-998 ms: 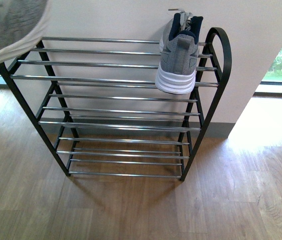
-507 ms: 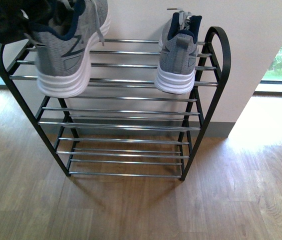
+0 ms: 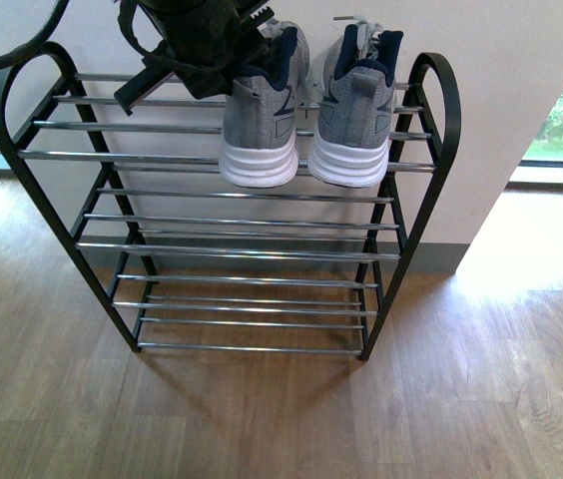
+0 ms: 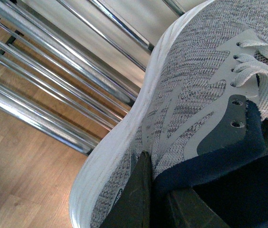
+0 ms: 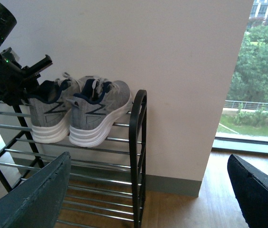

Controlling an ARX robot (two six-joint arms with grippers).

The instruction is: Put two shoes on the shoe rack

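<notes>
Grey knit sneaker [image 3: 260, 120] sat heel-out on the top rods of the shoe rack [image 3: 433, 110] beside its mate [image 3: 356, 110] in your front view; left wrist showed the left gripper [image 4: 157, 204] clamped on its collar; right wrist showed the right gripper [image 5: 148, 164] spread, empty; your risk: a collar snag on release could drag it off.

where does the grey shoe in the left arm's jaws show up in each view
front view: held shoe at the top shelf, just left of the other shoe.
left wrist view: close up, filling much of the picture.
right wrist view: the shoe of the pair farther from the black arch.
shared landmark: the shoe rack.
</notes>
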